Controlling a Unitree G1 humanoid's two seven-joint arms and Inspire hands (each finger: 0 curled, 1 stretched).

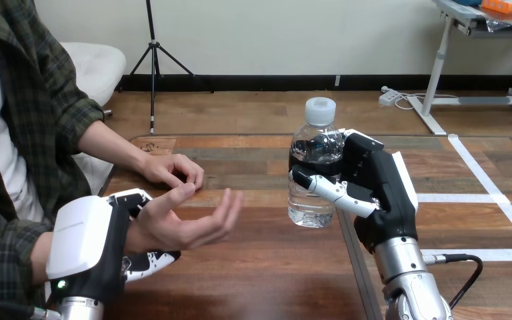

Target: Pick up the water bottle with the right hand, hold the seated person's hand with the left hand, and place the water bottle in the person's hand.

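Observation:
A clear water bottle (315,163) with a white cap is held upright above the table's middle. My right hand (373,183) is wrapped round it from the right, thumb across its front and fingers behind. At the lower left my left hand (97,240) grips the person's wrist, its fingers curled under and beside it. The person's held hand (187,223) lies palm up with fingers slightly curled, left of the bottle and apart from it. The person's other hand (173,171) rests on the table behind it.
The wooden table (267,267) runs from the far edge to the near bottom, with bare surface between the person's open palm and the bottle. The person sits at the left side.

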